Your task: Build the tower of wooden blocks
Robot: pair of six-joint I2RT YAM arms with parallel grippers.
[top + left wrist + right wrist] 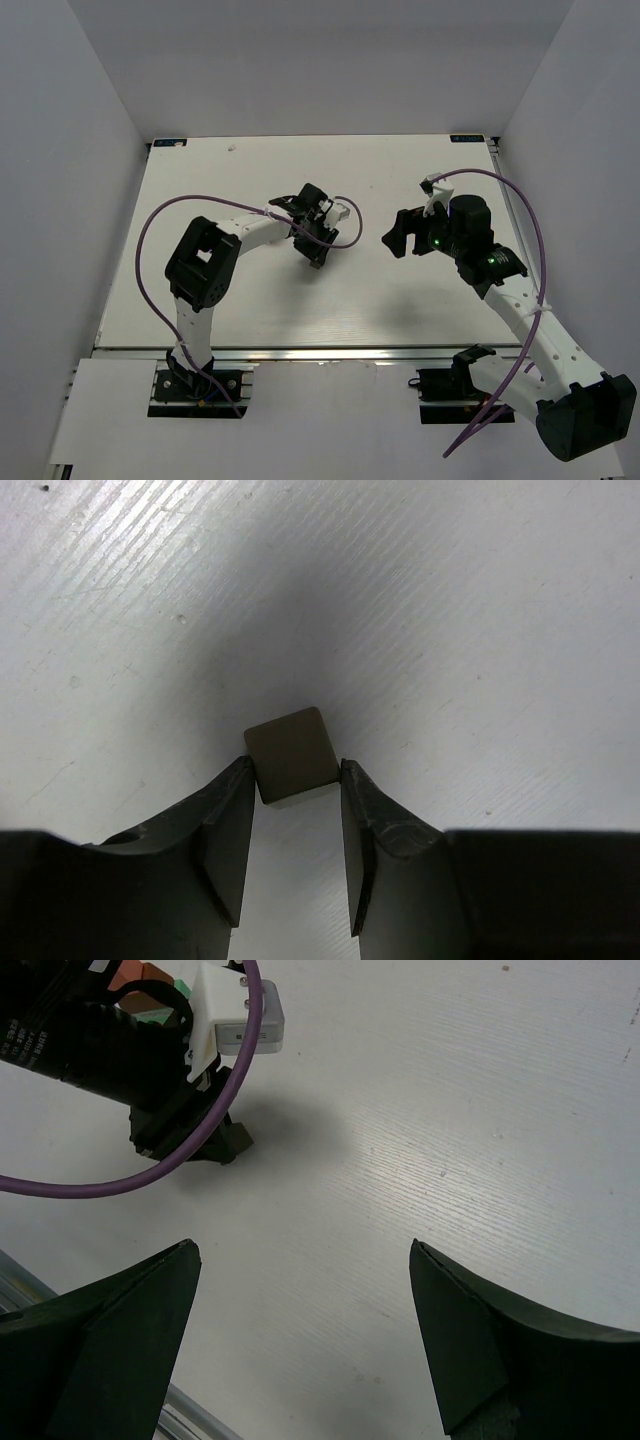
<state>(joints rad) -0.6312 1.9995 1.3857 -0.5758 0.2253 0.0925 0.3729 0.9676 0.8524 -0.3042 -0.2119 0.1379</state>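
Since my left gripper (295, 776) is shut on the dark brown block (290, 750), the step in hand is lift and carry to the tower.

Left wrist: both fingertips touch the block's side faces. The grip is at the very tips, and only the near half of the block sits between the pads. The block looks slightly twisted relative to the fingers, so I judge contact is closer to corners than flat faces. It rests on the table (480, 610). Plan: lift straight up and slowly, no wrist roll, and watch for pivoting. If it twists, set it down and regrip deeper. There's bare tabletop all round the block here, nothing to snag.

Right wrist: my right gripper (302, 1250) is wide open, holds nothing and hangs above bare table. The left wrist fills the top-left corner, with a dark shape under its tips that is probably the same block. The tower (135, 975) peeks out behind that wrist. Only orange and a bit of green show, the rest is hidden. It's close to the left wrist, so the carry is short, but the wrist body and the purple cable (200, 1140) sit near it. Approach from above, not sideways. A metal rail shows at the bottom-left corner.

Top: both grippers are mid-table, well apart from every edge and from the side walls. The right one is near the left with a clear gap between. Blocks and tower are too small or hidden to make out. I'd keep the right arm parked so the lane stays free.
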